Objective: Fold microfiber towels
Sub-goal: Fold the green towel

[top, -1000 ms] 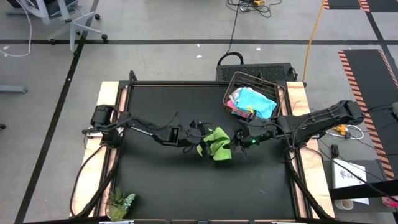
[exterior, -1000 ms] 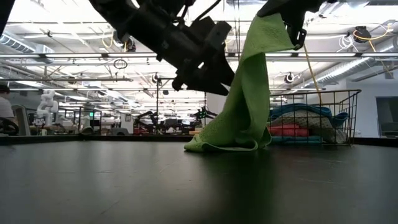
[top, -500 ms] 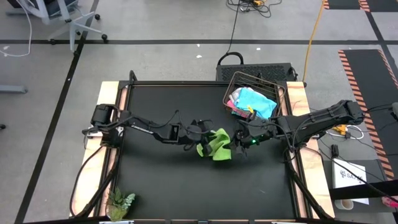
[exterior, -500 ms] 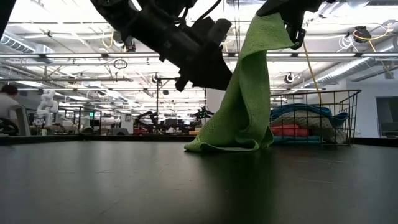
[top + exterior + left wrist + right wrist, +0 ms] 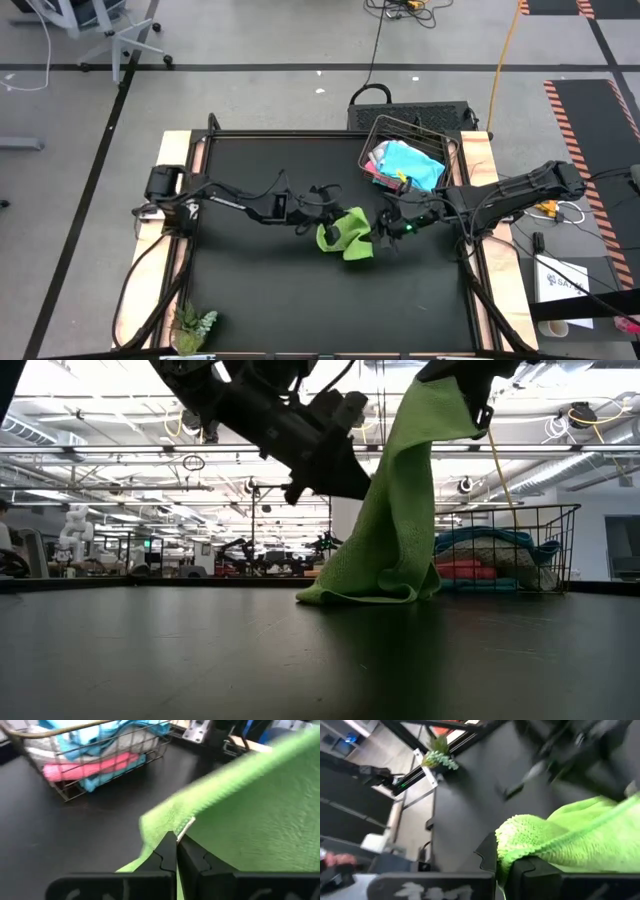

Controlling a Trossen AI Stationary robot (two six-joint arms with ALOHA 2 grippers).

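Black matting covers the work table (image 5: 260, 290), which has pale wooden side strips and stands on a grey floor marked with dark tape lines. Near the far right corner of the table sits one dark wire basket (image 5: 436, 142). Inside it lie bunched soft cloths: light blue ones (image 5: 415, 163) on top, a pink one (image 5: 95, 766) under them, and a pale grey-white one (image 5: 45, 741) at the side; how many blue cloths there are cannot be told from the heap. A single lime green microfiber towel (image 5: 346, 231) is out of the basket, near the middle of the table. It hangs between the two arms, its lower fold resting on the mat (image 5: 365, 592). The left gripper (image 5: 176, 839) has its dark fingers pinched together on one edge of the green towel, beside a small white tag (image 5: 186, 826). The right gripper (image 5: 385, 226) is clamped on another corner of the same towel, holding it higher, so the cloth drapes down from it. One small green plant (image 5: 195, 325) sits at the near left corner of the table, well apart from the towel.
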